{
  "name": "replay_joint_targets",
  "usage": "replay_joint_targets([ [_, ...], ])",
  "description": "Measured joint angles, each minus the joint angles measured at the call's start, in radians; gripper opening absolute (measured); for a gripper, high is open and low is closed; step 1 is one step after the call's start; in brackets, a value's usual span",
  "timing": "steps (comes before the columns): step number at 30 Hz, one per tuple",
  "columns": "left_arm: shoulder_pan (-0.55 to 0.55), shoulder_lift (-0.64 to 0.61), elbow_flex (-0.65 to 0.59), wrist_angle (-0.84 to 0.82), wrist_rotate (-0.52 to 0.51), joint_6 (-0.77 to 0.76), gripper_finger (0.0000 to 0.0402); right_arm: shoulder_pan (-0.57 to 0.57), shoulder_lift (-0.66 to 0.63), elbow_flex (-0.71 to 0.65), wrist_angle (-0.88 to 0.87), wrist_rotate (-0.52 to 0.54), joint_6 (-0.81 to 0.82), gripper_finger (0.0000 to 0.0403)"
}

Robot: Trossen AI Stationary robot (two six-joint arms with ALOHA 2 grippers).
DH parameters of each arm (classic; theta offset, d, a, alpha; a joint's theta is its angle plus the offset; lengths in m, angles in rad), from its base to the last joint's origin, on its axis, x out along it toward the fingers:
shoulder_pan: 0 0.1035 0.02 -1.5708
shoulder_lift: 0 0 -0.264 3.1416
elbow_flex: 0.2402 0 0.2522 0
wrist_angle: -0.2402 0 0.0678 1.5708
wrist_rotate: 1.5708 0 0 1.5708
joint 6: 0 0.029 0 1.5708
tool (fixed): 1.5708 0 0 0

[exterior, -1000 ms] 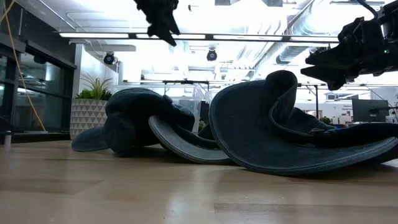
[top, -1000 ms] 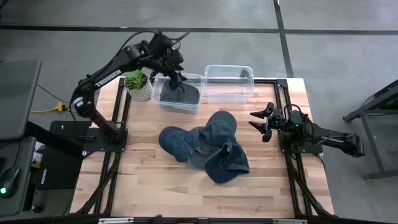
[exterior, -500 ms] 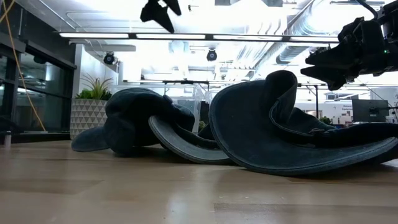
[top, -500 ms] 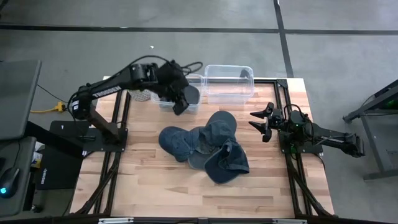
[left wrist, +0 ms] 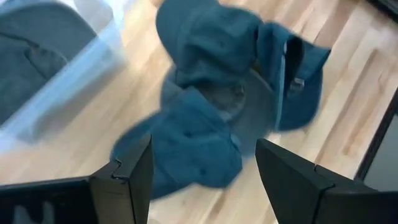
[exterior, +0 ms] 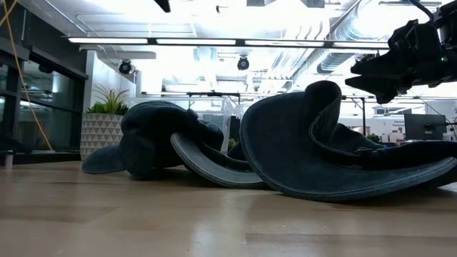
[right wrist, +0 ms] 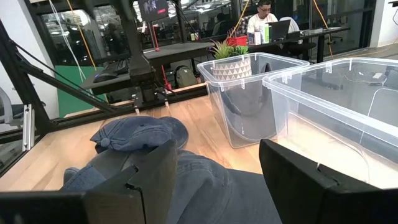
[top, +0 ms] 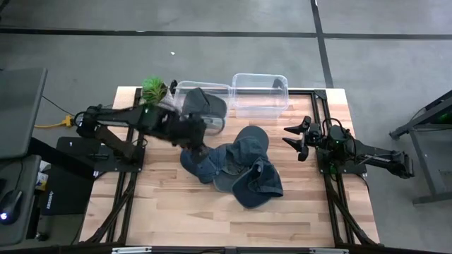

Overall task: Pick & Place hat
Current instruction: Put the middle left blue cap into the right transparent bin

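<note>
Several blue denim hats point(top: 233, 166) lie in a heap at the table's middle, brims overlapping, and one more hat point(top: 201, 104) lies in the left clear bin point(top: 185, 90). My left gripper point(top: 200, 147) hangs open above the left end of the heap, tilted down. In the left wrist view its gap point(left wrist: 205, 180) holds nothing, and the hats point(left wrist: 236, 81) lie well below. My right gripper point(top: 295, 139) rests open at the table's right edge, level and pointing at the heap point(right wrist: 140, 134).
A second, empty clear bin point(top: 260, 95) stands beside the first at the far edge. A potted plant point(top: 154, 88) stands at the far left corner. Black frame rails point(top: 138, 141) run along both sides. Bare wood lies toward the near edge point(top: 212, 219).
My left gripper has swung from above the left bin toward the table's near edge and now hangs over the left end of the hat heap, rolling about its own axis on the way. The hat in the bin and the heap have stayed still.
</note>
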Motion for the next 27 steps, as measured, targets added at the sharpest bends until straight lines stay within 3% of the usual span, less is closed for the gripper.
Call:
replay_joint_targets([
  [11, -0.261, 0.001, -0.019, -0.1, -0.195, -0.249, 0.0227, 0.0, 0.0, 0.0, 0.0, 0.0, 0.0, 0.0222],
  [19, -0.362, -0.011, -0.221, -0.077, -0.251, -0.377, 0.0227, 0.0, 0.0, 0.0, 0.0, 0.0, 0.0, 0.0222],
  [27, -0.373, -0.019, -0.435, 0.103, -0.266, -0.432, 0.0227, 0.0, 0.0, 0.0, 0.0, 0.0, 0.0, 0.0222],
])
